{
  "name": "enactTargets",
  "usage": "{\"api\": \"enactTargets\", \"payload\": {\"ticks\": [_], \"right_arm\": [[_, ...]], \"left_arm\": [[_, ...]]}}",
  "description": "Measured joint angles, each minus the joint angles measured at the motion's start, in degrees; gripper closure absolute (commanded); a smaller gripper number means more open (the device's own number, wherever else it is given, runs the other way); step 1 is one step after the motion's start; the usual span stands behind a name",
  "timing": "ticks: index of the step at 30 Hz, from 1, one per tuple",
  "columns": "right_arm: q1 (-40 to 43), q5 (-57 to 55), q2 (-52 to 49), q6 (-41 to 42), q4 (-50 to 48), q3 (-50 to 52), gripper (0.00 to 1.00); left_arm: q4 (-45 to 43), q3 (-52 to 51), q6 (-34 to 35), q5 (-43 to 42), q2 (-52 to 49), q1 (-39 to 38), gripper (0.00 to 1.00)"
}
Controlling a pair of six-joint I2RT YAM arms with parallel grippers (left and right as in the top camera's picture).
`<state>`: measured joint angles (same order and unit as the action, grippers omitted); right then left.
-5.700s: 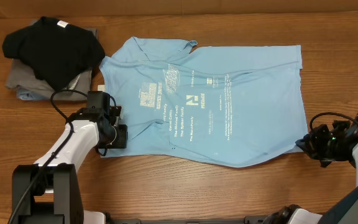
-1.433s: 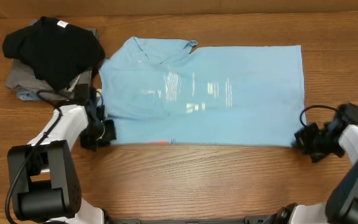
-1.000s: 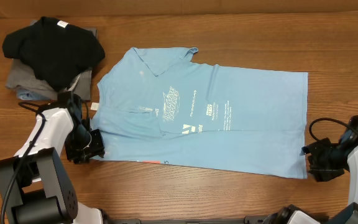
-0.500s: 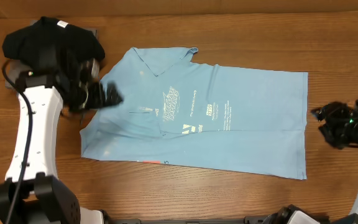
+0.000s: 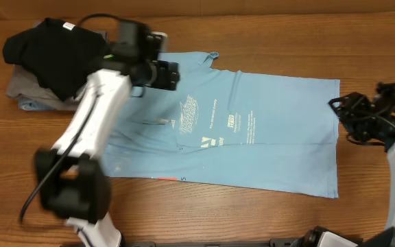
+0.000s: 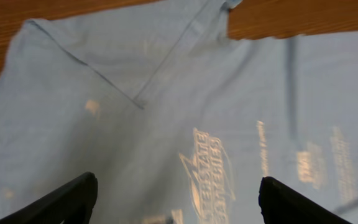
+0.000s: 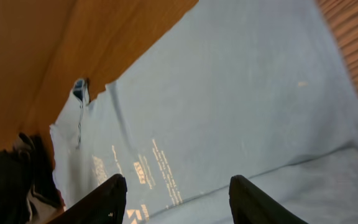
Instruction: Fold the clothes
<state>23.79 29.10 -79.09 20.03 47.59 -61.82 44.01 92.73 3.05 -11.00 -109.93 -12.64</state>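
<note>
While the light blue T-shirt (image 5: 252,130) lies spread across the middle of the wooden counter (image 5: 252,219), neither arm has hold of it. The garment lies with its collar (image 5: 208,56) toward the far left and its straight hem (image 5: 337,137) toward the right. White printed text and logos (image 5: 214,127) face up near the centre, and a small patch of red lettering (image 5: 166,178) shows at the near edge. A long crease (image 5: 280,143) runs across the cloth from left to right.

Left gripper (image 5: 169,74): positioned over the shirt's far left part, close to the collar. The arm appears blurred in the overhead view. The left wrist view shows the left gripper (image 6: 179,199) with its fingers (image 6: 73,196) wide apart and only flat cloth and print below them. Nothing is gripped.

Right gripper (image 5: 341,110): located at the shirt's right edge, near its far corner. Contact with the cloth cannot be confirmed from overhead. The right wrist view shows the right gripper (image 7: 179,199) with its fingers (image 7: 110,199) apart, the shirt lying beyond them and nothing caught between.

Other items: a black shirt (image 5: 57,51) sits crumpled on top of grey folded garments (image 5: 22,89) at the far left corner of the counter, just beside the T-shirt's left shoulder.
</note>
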Motion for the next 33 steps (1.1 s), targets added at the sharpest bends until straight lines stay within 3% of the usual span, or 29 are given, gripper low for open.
{"api": "enactTargets", "payload": {"ticks": [7,13,20,26,30,33], "right_arm": [[-2.5,-0.1,-5.2,-0.2,2.1,0.0,0.45],[-2.5,-1.5,-7.9,-0.4,4.6,0.0,0.48],[-2.5,-4.5,-7.9,-0.4,4.9,0.0,0.48],[-2.5,-5.9,-7.9,-0.3,4.9,0.0,0.48],[-2.5,-6.6,-7.9,-0.4,4.5,0.0,0.48],[-2.5,-6.7,-7.9,-0.4,3.6,0.0,0.48]], "left_arm": [[-2.6,6.4,-0.2,7.0,-13.8,-1.9,0.39],[-6.6,7.2,-0.5,8.5,-18.6,-1.9,0.38],[-10.0,7.4,-1.2,10.3,-21.8,-1.9,0.45],[-11.5,7.5,-1.6,11.5,-22.4,-1.9,0.64],[-11.9,7.5,-1.7,11.6,-22.5,-1.9,0.86],[-11.9,7.5,-1.6,11.7,-22.5,-2.0,0.93]]}}
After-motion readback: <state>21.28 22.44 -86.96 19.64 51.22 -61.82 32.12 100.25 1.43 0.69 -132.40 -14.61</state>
